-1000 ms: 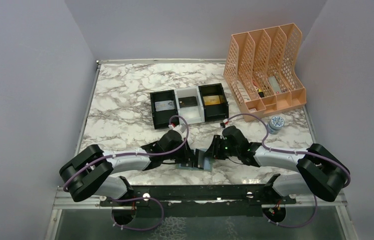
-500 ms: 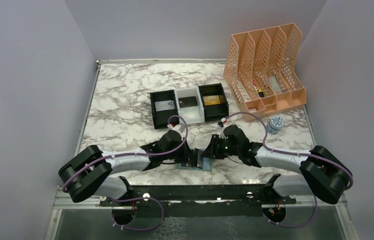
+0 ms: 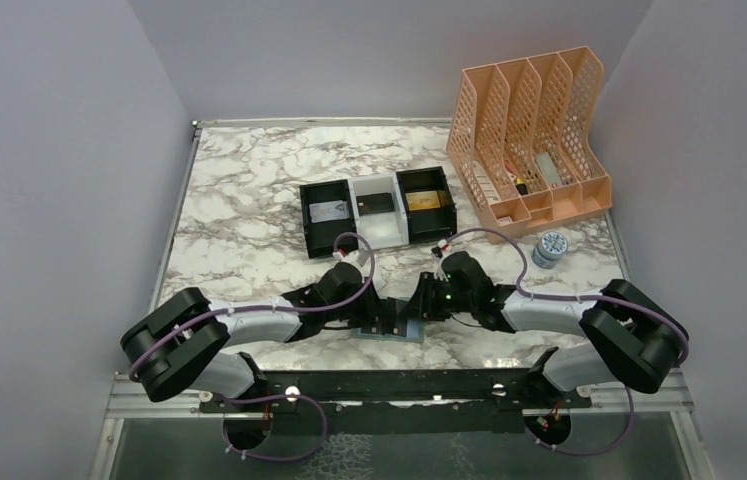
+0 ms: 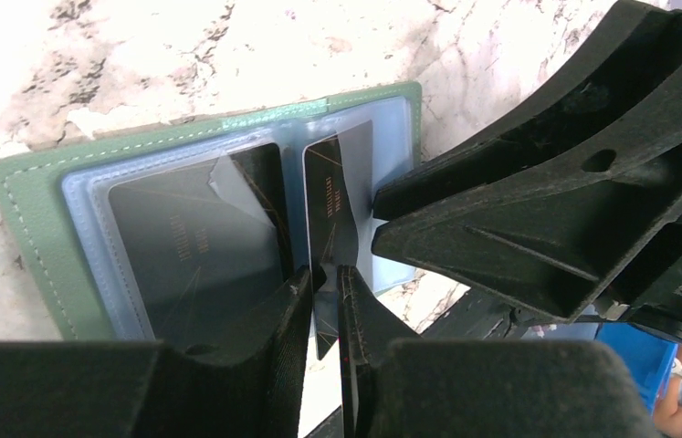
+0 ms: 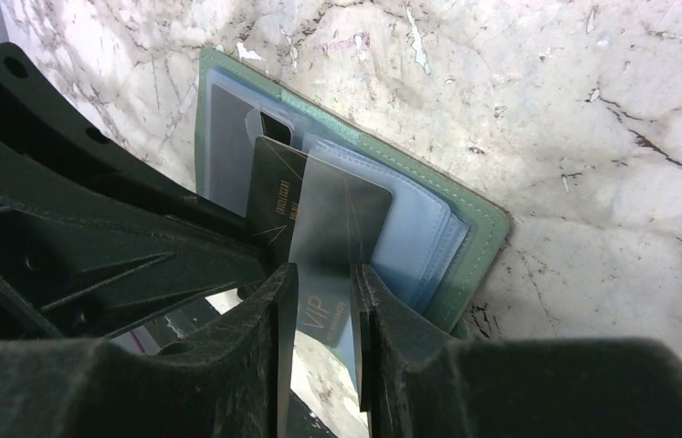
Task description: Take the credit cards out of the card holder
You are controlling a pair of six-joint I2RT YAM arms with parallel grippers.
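Background stuff sitting on the white-and-grey marble tabletop (image 3: 249, 190)
Black-and-white three-compartment plastic tray (image 3: 381, 234) mid-table, peach perforated plastic file rack (image 3: 547, 206) far right, small round blue-patterned tin (image 3: 551, 246) just in front of it.

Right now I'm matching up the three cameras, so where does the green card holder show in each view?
Top external: the card holder sits low centre, near the front edge of the marble table.
Left wrist: the card holder lies open across the left and centre.
Right wrist: the card holder runs from upper left to the centre right.
Shared landmark: the marble table under it.
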